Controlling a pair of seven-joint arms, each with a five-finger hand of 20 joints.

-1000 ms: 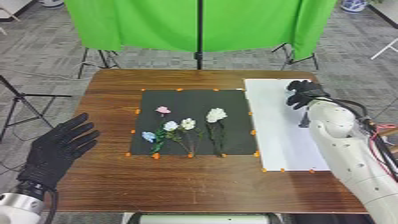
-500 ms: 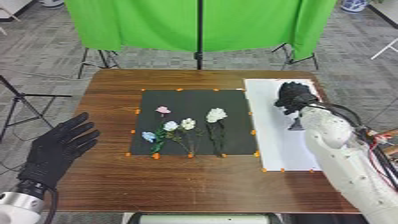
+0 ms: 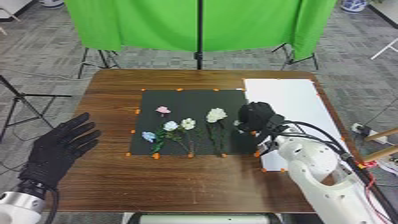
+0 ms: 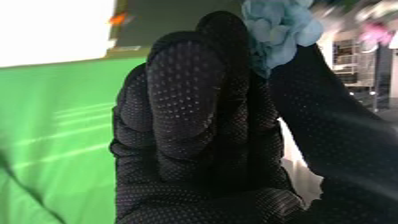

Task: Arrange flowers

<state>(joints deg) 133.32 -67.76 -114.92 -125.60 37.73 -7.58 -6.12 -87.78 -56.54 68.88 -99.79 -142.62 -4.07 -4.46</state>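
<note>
Green fabric (image 3: 133, 25) hangs behind a brown wooden bench (image 3: 178, 190). At lower left, the left robot hand (image 3: 58, 150) is released, its fingers extended. On a black mat (image 3: 182, 100) near center lie, left to right, a blue flower (image 3: 148, 135), a pink flower (image 3: 163, 109), a pair of small white flowers (image 3: 171, 126) and a larger white flower (image 3: 217, 115). Right of center, the right robot hand (image 3: 258, 118) grasps a pale blue bloom (image 4: 277, 32) between thumb and fingers, beside a white sheet (image 3: 289, 95).

a green curtain (image 3: 142, 25) above gray carpet (image 3: 53, 60).
</note>
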